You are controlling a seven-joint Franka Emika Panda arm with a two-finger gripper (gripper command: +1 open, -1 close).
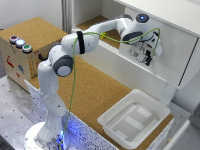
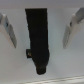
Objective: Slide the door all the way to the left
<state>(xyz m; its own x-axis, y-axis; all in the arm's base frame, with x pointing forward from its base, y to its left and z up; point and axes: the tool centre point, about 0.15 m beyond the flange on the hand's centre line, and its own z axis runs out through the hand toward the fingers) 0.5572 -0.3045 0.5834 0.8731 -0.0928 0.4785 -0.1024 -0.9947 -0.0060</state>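
White cabinet (image 1: 150, 30) fills the exterior view's right, and your door (image 1: 160, 52) covers its right-hand part, with the dark opening beside it toward the exterior view's left. Arm reaches across the cork table (image 1: 95, 95) so the gripper (image 1: 146, 56) sits right at the door face, probably to push it sideways. Fingers (image 2: 9, 27) look spread in the wrist view, pinching nothing; contact unclear.

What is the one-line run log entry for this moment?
arm: reaching to door | fingers: apart, empty | tray: empty on cork
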